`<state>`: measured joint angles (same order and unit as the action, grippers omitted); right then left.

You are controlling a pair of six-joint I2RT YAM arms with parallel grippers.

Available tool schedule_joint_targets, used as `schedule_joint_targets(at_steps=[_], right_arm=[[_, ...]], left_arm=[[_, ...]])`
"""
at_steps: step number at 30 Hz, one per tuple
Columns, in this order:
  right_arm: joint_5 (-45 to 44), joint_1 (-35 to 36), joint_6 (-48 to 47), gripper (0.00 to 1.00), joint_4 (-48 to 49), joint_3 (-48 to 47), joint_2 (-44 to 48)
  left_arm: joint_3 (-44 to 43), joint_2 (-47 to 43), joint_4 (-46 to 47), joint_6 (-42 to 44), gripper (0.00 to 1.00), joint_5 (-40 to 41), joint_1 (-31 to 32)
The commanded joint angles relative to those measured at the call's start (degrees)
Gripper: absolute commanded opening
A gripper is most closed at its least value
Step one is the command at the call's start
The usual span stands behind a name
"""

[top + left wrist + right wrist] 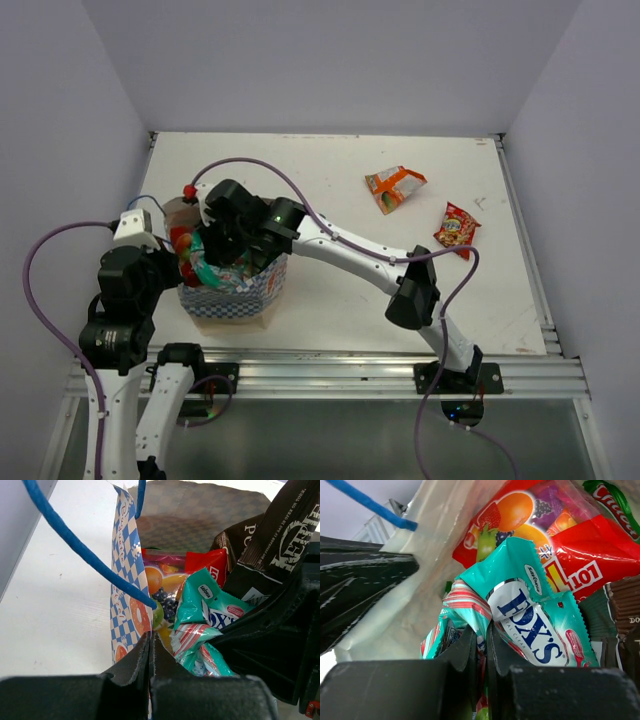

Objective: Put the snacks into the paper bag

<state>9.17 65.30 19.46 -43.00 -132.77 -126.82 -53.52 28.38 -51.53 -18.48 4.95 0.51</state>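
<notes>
Inside the paper bag (236,298) on the desk (330,180), the right fingers (462,652) squeezed tight around a teal candy pack (540,625). The left fingers (129,666) pinched the bag's wall. Lifting before letting go could pull the pack back out or tip the bag.

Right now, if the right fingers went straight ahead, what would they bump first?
The teal candy packet the right fingers pinch; just behind it, probably the red packet inside the paper bag.

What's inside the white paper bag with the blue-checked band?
The white paper bag holds a teal candy packet, a red packet, a fruit-printed pouch and a dark brown chip bag. Anything beneath them, and the bag's floor, is covered.
</notes>
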Motion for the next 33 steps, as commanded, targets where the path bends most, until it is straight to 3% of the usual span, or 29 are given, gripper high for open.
schedule_joint_targets(at_steps=[1, 2, 4, 6, 7, 10, 13, 14, 19, 27, 33], right_arm=[[-5.12, 0.01, -1.97, 0.0, -2.07, -1.07, 1.32], [-5.3, 0.09, -2.06, 0.05, -3.3, -3.18, 0.88], [-7.39, 0.01, -2.5, 0.59, -8.12, -10.88, -0.18], [-10.73, -0.08, -4.08, 0.92, -10.69, -14.35, 2.79], [-14.23, -0.6, -4.78, 0.97, -10.52, -14.79, 5.33], [-15.94, -6.47, -5.4, 0.99, -5.63, -7.36, 16.46], [-12.17, -20.52, -2.5, 0.99, -2.19, 7.21, 23.09], [-11.29, -27.09, -3.11, 0.99, -1.74, 9.35, 23.55], [-13.38, -39.78, -6.89, 0.99, -4.1, 11.66, 16.8], [-19.52, -47.36, -8.3, 0.99, -4.1, 6.82, 0.36], [-25.86, -50.52, -11.64, 0.99, -0.43, 16.46, -0.62]], left_arm=[[-0.54, -1.14, 3.54, -1.21, 0.0, -2.49, 0.45], [-0.45, -0.96, 3.71, -1.21, 0.0, -2.66, 0.45], [-0.62, -0.7, 3.98, -1.21, 0.0, -2.67, 0.45], [-0.8, -0.61, 4.07, -1.21, 0.0, -2.58, 0.45], [-0.8, -0.61, 3.89, -1.21, 0.0, -2.49, 0.45], [-0.36, -1.22, 3.8, -1.64, 0.0, -2.4, 0.45], [0.08, -1.58, 3.98, -1.82, 0.0, -2.58, 0.45], [0.08, -1.4, 4.15, -1.91, 0.0, -2.66, 0.45], [-0.54, -0.43, 4.86, -1.3, 0.0, -2.41, 0.45], [-2.29, 0.45, 3.89, -0.68, 0.0, -0.56, 0.45], [-2.65, 0.62, 3.36, -0.59, 0.0, 0.41, 0.45]])
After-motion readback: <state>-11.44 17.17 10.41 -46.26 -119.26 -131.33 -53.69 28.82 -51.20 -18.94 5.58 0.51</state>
